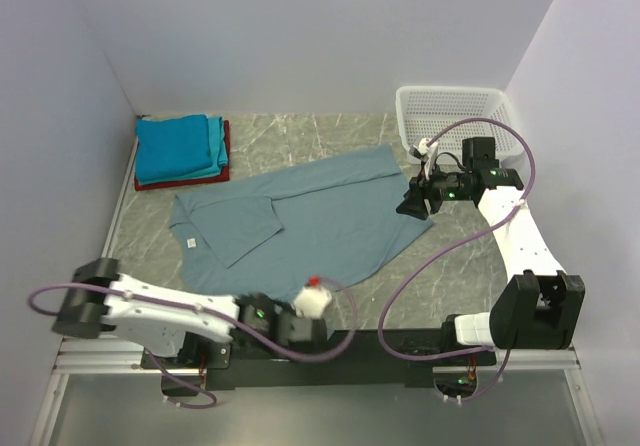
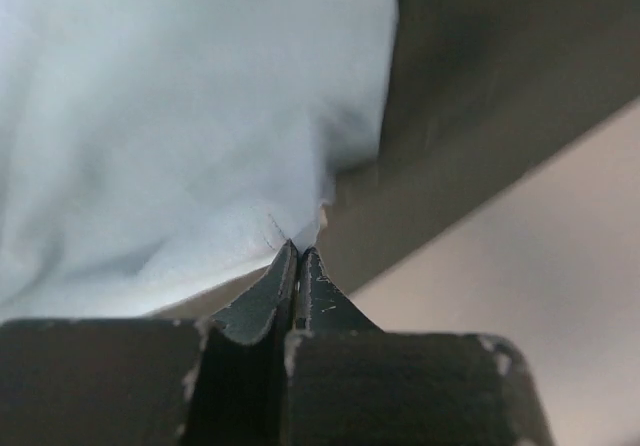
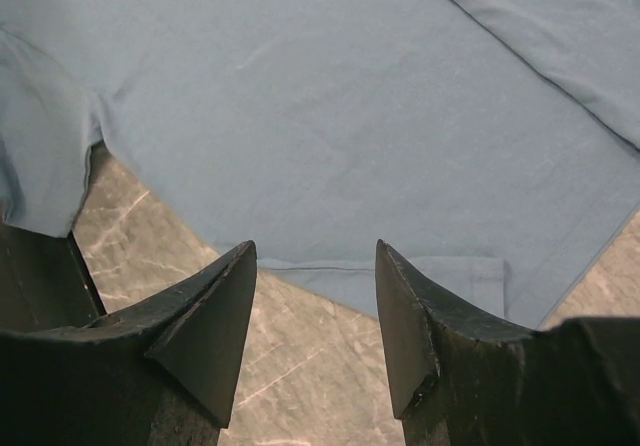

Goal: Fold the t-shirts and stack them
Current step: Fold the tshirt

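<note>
A large dusty grey-blue t-shirt [image 1: 310, 216] lies spread out on the marble table, with a small white tag near its left sleeve. My left gripper [image 1: 312, 301] is at the shirt's near hem by the table's front edge. In the left wrist view its jaws [image 2: 298, 248] are shut, pinching a corner of the pale cloth [image 2: 180, 116]. My right gripper [image 1: 412, 204] hovers at the shirt's right corner. It stands open [image 3: 313, 246] above the hem [image 3: 320, 96], with the shirt's edge and some bare table between its fingers. Folded bright blue, teal and red t-shirts [image 1: 180, 151] are stacked at the back left.
A white plastic mesh basket [image 1: 455, 116] stands at the back right, just behind my right arm. White walls close in the table on three sides. A dark rail [image 1: 330, 351] runs along the front edge beside my left gripper.
</note>
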Controlling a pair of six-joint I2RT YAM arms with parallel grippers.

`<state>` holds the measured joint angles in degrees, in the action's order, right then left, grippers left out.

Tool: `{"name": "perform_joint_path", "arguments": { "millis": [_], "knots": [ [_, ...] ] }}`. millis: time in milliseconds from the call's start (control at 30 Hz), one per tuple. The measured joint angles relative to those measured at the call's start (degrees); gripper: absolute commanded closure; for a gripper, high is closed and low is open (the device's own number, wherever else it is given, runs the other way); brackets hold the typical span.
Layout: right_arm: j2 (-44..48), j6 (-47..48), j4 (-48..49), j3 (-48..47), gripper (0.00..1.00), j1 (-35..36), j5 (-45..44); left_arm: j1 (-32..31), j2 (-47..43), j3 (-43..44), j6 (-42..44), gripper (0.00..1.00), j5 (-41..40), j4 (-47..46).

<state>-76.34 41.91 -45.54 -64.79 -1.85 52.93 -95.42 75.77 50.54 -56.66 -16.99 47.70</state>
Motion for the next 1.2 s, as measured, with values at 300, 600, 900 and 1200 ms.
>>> {"name": "perform_joint_path", "arguments": {
  "millis": [300, 600, 900, 1200],
  "knots": [
    [0.0, 0.3, 0.0, 0.0, 0.42, -0.1, -1.7, 19.7, -16.8, -2.6, 5.7, 1.00, -4.8, -4.5],
    [-1.0, 22.9, -4.1, 3.8, 0.38, 0.5, -9.4, 26.2, -19.8, -2.6, 11.6, 0.99, -5.5, -5.0],
    [-11.8, 54.3, -7.3, 1.8, 0.40, 1.0, -17.9, 26.4, -22.3, -2.6, 12.5, 1.00, -4.7, -5.0],
    [-30.4, 59.6, -6.3, -14.0, 0.42, 7.3, -27.7, 26.7, -21.9, -2.6, 12.7, 1.00, -3.8, -5.0]
  ]
}}
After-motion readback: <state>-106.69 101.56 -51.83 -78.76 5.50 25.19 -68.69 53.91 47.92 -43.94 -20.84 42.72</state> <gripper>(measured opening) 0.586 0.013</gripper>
